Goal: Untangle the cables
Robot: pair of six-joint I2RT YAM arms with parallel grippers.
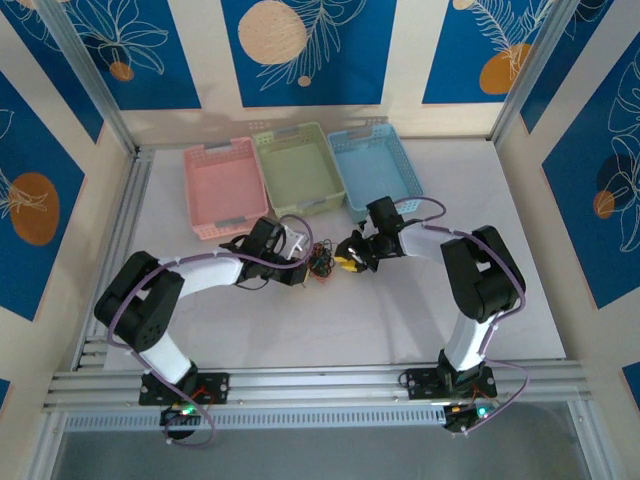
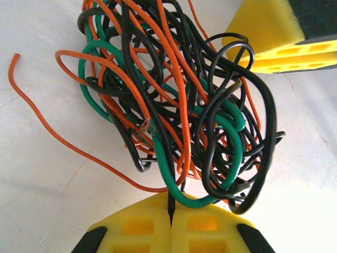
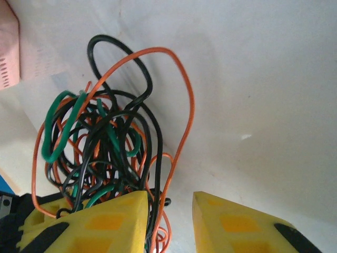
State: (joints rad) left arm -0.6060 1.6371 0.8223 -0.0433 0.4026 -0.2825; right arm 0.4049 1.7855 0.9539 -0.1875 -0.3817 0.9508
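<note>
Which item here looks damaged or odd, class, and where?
In the left wrist view, one orange wire in the tangled cables looks frayed midway: its coating is broken there and bare strands show.

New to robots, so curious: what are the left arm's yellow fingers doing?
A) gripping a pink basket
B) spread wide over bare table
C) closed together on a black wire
C: in the left wrist view the left gripper has its fingers together, with a black strand of the cables pinched in the seam.
</note>
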